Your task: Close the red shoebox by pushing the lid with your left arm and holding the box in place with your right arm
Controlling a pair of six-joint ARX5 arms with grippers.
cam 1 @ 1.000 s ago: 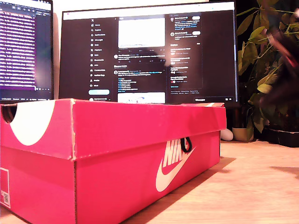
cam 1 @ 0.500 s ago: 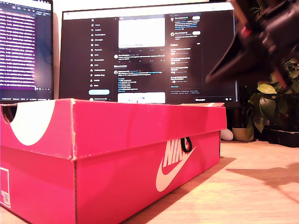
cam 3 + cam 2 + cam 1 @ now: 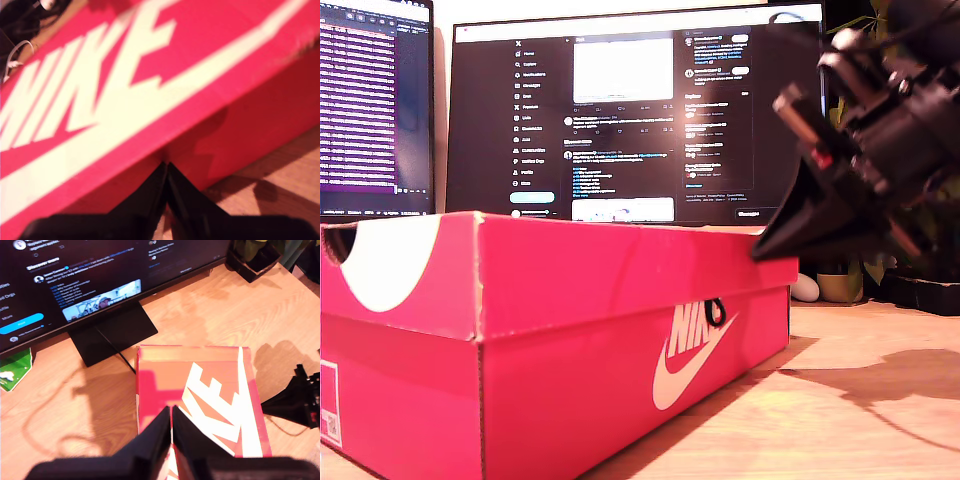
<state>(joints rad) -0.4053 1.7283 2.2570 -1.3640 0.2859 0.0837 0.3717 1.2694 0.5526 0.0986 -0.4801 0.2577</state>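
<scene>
At the exterior view's far left, a glossy flat side screen (image 3: 375, 110) lit with purple lines of text. Next to it, filling the lower left and middle of that view, the red cardboard shoebox (image 3: 570, 400): matte, sharp-cornered, scuffed pale along one vertical edge, printed with a white swoosh and a white disc on the end. Down on top of it the lid (image 3: 620, 275), its skirt overlapping the box walls. Underneath, a light wooden table (image 3: 860, 420) with visible grain. Behind the box, a wide dark monitor (image 3: 640, 120) with small white text. Further right, my second gripper (image 3: 765, 245): black, angular, tapering to a wedge, its tip right at the lid's far corner edge, contact impossible to confirm. Behind it, low down, a pale pot (image 3: 840, 285).

In the first wrist view, my first gripper (image 3: 171, 412) clenched on nothing, its two black fingers pressed side by side with only a hairline seam, poised above the lid's top (image 3: 165, 385) with its bold white lettering; beyond, the monitor's flat black stand (image 3: 112, 335); just beside the box's long side, my second gripper (image 3: 295, 402).

In the second wrist view, my second gripper (image 3: 166, 167) likewise clenched and empty, its point just at the lid's long rim (image 3: 125, 85).
</scene>
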